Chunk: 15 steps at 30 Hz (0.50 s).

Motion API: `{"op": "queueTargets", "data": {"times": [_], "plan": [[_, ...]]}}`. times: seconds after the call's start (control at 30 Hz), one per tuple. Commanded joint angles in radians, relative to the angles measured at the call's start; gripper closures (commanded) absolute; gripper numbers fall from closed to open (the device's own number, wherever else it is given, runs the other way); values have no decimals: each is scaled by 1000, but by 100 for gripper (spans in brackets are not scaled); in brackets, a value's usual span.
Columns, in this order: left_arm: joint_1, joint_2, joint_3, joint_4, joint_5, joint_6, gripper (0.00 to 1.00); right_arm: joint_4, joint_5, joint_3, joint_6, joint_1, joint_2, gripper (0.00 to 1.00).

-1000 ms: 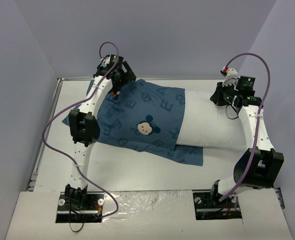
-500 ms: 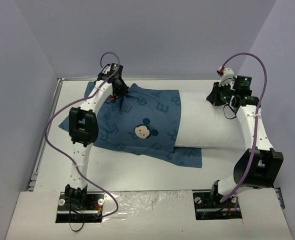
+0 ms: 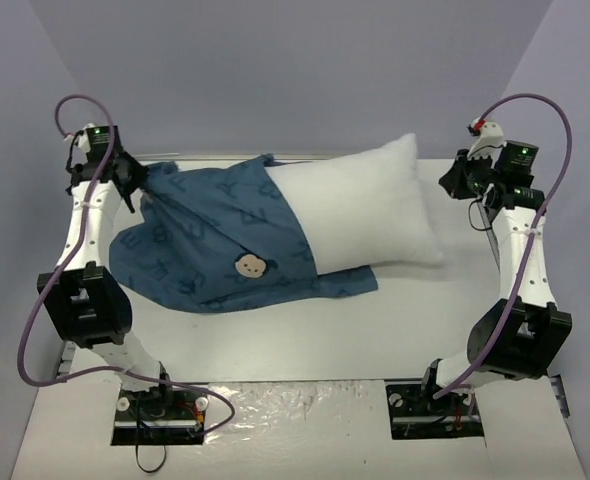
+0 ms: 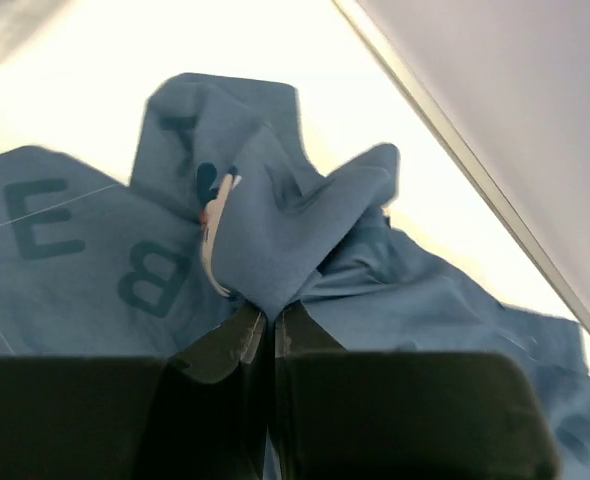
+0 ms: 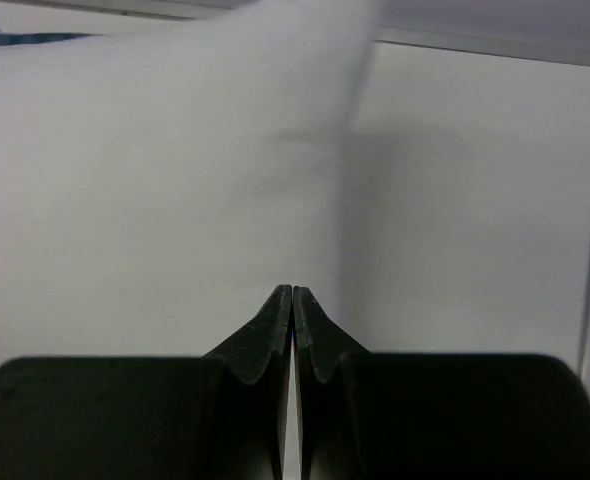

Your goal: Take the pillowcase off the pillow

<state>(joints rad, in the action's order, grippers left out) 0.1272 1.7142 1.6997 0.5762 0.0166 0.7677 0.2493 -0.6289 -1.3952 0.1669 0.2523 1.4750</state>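
The dark teal-blue pillowcase (image 3: 205,250) with letters and a mouse face lies bunched over the left end of the white pillow (image 3: 360,205). The pillow's right half is bare and angles toward the back right. My left gripper (image 3: 135,185) sits at the far left, shut on a gathered fold of the pillowcase (image 4: 275,230); in the left wrist view the gripper (image 4: 268,308) has cloth rising from between its fingers. My right gripper (image 3: 455,182) is just off the pillow's right end. In the right wrist view that gripper (image 5: 292,290) is shut with nothing between the jaws, facing the pillow (image 5: 145,180).
The white table (image 3: 275,340) is boxed in by lilac walls on three sides. A metal rail (image 4: 475,170) runs along the table's edge close to the left gripper. Purple cables loop above both arms.
The left gripper shut on the pillowcase's far end and pulled it left to the table's corner. More white pillow now shows, and the pillow has swung to an angle. The right gripper shifted slightly right.
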Motion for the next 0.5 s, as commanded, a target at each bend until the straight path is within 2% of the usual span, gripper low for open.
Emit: {"op": "queueTargets", "data": {"times": [0.0, 0.13, 0.2, 0.23, 0.27, 0.33, 0.37, 0.4, 0.47], "plan": [[115, -60, -73, -79, -98, -53, 98, -50, 61, -30, 17, 42, -42, 100], [173, -105, -158, -102, -75, -57, 98, -50, 74, 5, 17, 82, -71, 100], [172, -90, -172, -130, -17, -61, 98, -45, -36, 33, 45, 78, -70, 100], [157, -59, -157, -127, 27, -58, 98, -13, -95, 32, 60, 67, -58, 88], [144, -41, -144, -124, 51, -59, 98, 2, -133, 27, 72, 47, -52, 73], [103, 2, -123, -110, 106, -79, 98, 18, -91, 6, 132, -82, -48, 42], [88, 11, -112, -108, 112, -85, 98, -2, -63, 4, 144, -120, -45, 14], [74, 18, -110, -108, 118, -96, 98, -19, -78, 4, 125, -163, -23, 2], [43, 27, -115, -108, 118, -102, 98, -108, -109, 4, 36, -179, 17, 0]]}}
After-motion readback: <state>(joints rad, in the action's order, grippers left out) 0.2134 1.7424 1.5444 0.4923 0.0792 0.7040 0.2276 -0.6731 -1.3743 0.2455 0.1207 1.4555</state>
